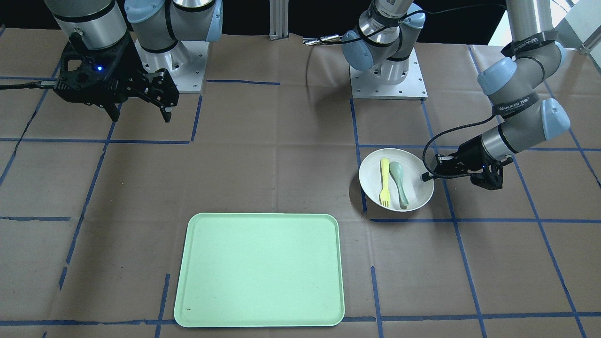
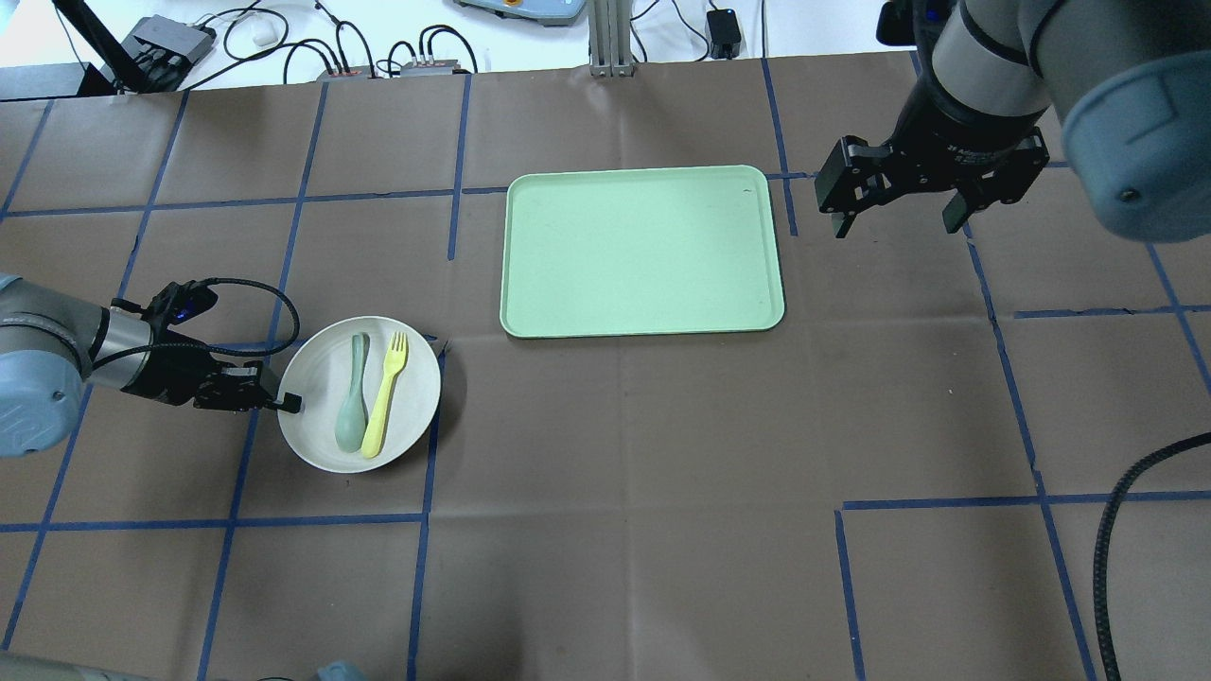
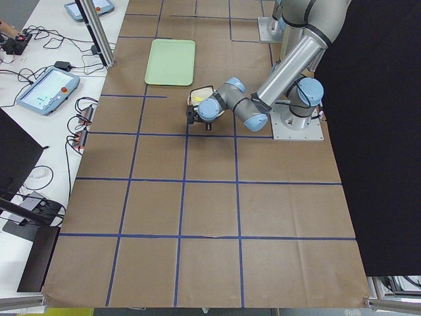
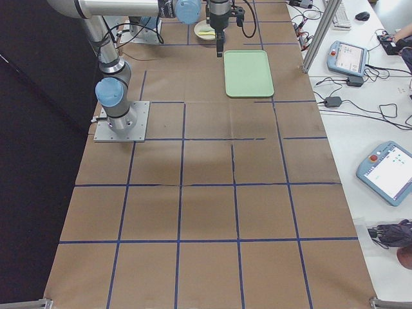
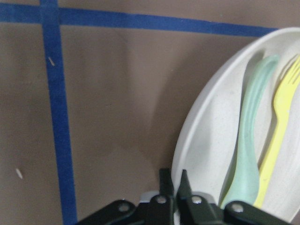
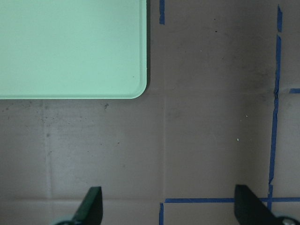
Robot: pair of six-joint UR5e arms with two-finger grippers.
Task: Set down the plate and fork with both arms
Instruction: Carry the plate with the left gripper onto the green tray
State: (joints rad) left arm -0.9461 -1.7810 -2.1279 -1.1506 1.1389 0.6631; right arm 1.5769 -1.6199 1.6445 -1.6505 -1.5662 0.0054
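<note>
Overhead exterior view: the round off-white shallow plate (image 2: 413, 397) sits on the left side of the brown paper-covered bench (image 2: 662, 473), towards its near edge. The slim bright yellow plastic fork (image 2: 386, 397) lies inside it, tines pointing far. A grey-green plastic spoon (image 2: 355, 397) lies just beside the fork on its left. With the cutlery riding in the plate, one grasp on the rim would carry all of it.

The silver-grey left arm (image 2: 57, 359) comes in low from the left, its wrist tilted steeply down. That approach seems meant to meet the raised rim from above. In the left wrist view its jaws stand close together at the plate's left rim and look clenched on it (the contact itself is partly hidden by the fingers).

The rectangular mint-green plastic tray (image 2: 643, 251) lies well apart from the plate, farther off and to the right, probably as the target.

The silver-grey right arm (image 2: 984, 95) hangs above the bench just right of the tray. Its jaws are spread wide and grasp nothing, probably in readiness for the fork.
</note>
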